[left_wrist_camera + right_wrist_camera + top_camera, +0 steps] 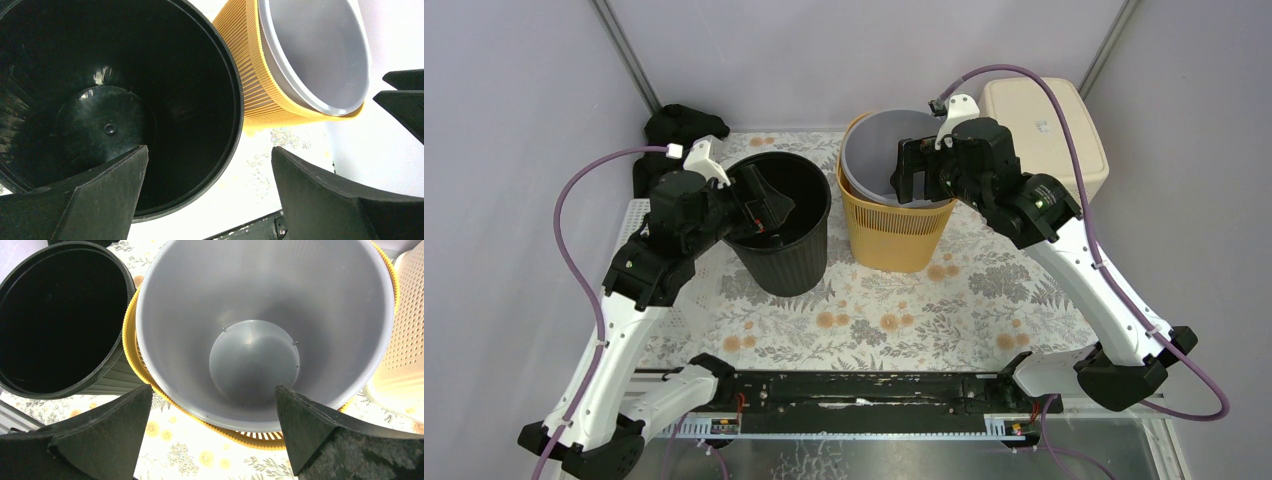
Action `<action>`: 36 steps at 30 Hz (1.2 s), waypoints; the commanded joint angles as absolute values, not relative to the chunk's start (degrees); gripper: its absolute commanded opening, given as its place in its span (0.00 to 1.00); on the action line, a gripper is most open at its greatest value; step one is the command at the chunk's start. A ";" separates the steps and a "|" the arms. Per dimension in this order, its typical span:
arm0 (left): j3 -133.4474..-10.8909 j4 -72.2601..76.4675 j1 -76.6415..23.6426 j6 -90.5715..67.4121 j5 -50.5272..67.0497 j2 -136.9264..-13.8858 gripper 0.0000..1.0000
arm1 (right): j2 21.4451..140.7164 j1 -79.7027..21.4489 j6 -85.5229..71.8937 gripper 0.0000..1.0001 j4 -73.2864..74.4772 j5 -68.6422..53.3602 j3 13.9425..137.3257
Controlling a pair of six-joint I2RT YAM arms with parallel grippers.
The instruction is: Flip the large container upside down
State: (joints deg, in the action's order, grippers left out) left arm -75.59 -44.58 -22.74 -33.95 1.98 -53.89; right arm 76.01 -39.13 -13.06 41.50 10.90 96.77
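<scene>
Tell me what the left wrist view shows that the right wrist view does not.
Left wrist only: the floor of the black bin. Right wrist only: the floor of the grey liner and a cream perforated box. Both: the two rims, the yellow basket around the liner, the floral cloth.

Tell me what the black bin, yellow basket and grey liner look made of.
Black bin: probably glossy moulded plastic, ribbed wall, sheen inside. Yellow basket: plastic, matte, fine slats. Grey liner: smooth satin plastic, seemingly.
</scene>
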 commanded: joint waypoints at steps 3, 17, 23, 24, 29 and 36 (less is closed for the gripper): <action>-75.30 -40.88 -22.39 -34.01 2.70 -53.83 1.00 | 76.03 -38.76 -12.54 0.99 39.60 10.28 98.78; -75.88 -41.03 -22.41 -33.44 3.05 -54.13 1.00 | 76.46 -38.71 -12.74 1.00 39.29 9.67 99.08; -75.77 -40.98 -22.41 -33.49 2.94 -54.13 1.00 | 76.62 -38.76 -12.69 0.99 39.30 9.52 99.23; -75.84 -40.96 -22.40 -33.46 2.98 -54.16 1.00 | 76.64 -38.75 -12.69 0.99 39.31 9.52 99.15; -75.91 -40.96 -22.41 -33.49 2.94 -54.19 1.00 | 76.64 -38.77 -12.69 0.99 39.25 9.56 99.10; -75.77 -40.99 -22.42 -33.49 2.95 -54.18 1.00 | 76.73 -38.76 -12.73 0.99 39.28 9.35 99.04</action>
State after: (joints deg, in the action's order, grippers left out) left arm -75.59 -44.45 -22.74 -33.93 2.39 -54.33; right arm 76.79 -39.09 -13.06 41.34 10.41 96.88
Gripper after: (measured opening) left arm 0.998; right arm 0.994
